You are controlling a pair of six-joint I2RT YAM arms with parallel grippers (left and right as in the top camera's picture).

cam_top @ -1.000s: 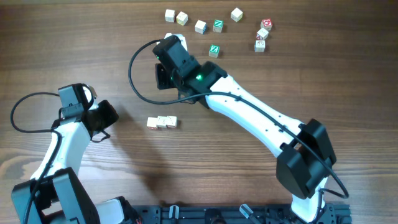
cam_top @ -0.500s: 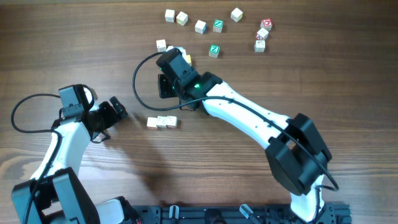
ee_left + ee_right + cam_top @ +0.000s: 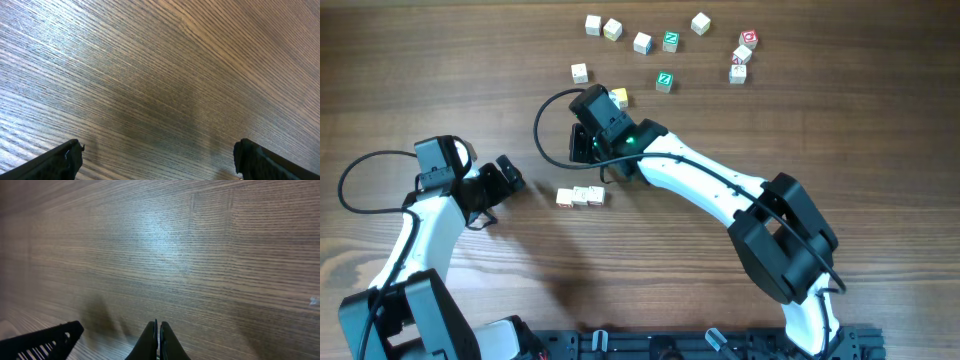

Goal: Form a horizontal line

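right gripper [image 3: 158,330] has its fingers pressed together, nothing visible between them, only bare bench [image 3: 820,120] under it. left gripper [image 3: 158,150] is spread wide and empty, also over bare wood. the horizontal line [image 3: 580,197] lies about mid-bench, a little toward the left edge: three cubes touching, long axis parallel to the near edge. from the right gripper it lies almost straight toward the near edge, near but apart. from the left gripper it lies toward the right edge, off the row's left end, also near and apart. neither looks clearly nearer. right arm [image 3: 700,180] stretches diagonally from the near right corner, wrist over mid-bench. left arm [image 3: 425,225] is folded by the left edge, gripper aimed toward the row. yellow-topped cube [image 3: 619,97] sits just beside the right wrist on its far side. other loose cubes [image 3: 642,42] sit along the far edge, well apart from the row. likely risk: a push along the axis would shift the row.
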